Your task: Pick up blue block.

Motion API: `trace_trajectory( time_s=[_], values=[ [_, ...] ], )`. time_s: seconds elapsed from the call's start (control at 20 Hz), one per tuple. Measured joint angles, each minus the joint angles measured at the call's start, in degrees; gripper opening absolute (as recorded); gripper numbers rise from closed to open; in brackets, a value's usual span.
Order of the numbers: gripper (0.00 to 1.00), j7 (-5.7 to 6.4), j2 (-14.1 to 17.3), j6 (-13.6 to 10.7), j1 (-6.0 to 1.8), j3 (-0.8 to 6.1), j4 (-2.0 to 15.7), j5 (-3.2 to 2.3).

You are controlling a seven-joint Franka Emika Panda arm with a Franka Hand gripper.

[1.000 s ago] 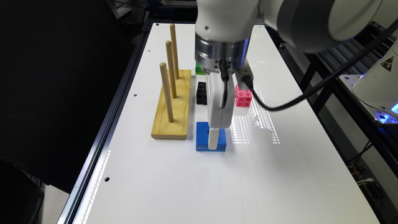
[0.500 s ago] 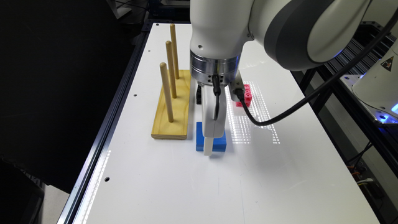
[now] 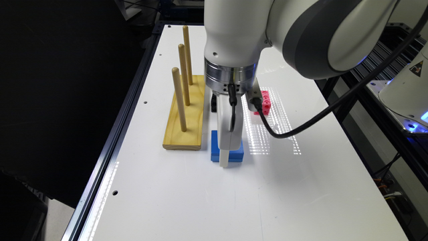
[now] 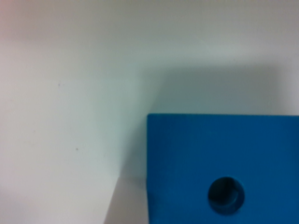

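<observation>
Exterior view shows the white counter [image 3: 187, 201] with the end effector [image 3: 224, 160] lowered onto the blue block [image 3: 236, 154], its tip at the block's near edge; whether it is wide or narrow I cannot tell. Just beside the block, toward the exterior view's left, stands a wooden peg stand [image 3: 185, 113]. Behind lie a pink studded cube [image 3: 264, 102] and a black cube [image 3: 213, 103]. Wrist view shows the blue block [image 4: 224, 158] flat on the counter [image 4: 70, 93], its round hole [image 4: 226, 195] visible.

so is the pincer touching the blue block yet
Cannot tell. In the exterior view the pincer overlaps the blue block, hiding any contact; the wrist view shows no contact or gap.
</observation>
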Motion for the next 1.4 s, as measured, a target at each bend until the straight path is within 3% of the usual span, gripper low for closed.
trace_trajectory(
  time_s=[0.75, 1.2, 1.4],
  values=[
    [0.00, 0.00, -0.54, -0.27, 0.00, -0.01, -0.05, 0.00],
    [0.00, 0.00, -5.32, -4.72, 0.01, 0.02, -0.30, 0.00],
    [0.00, 0.00, -9.75, -9.19, 0.01, 0.15, -0.36, 0.02]
  ],
)
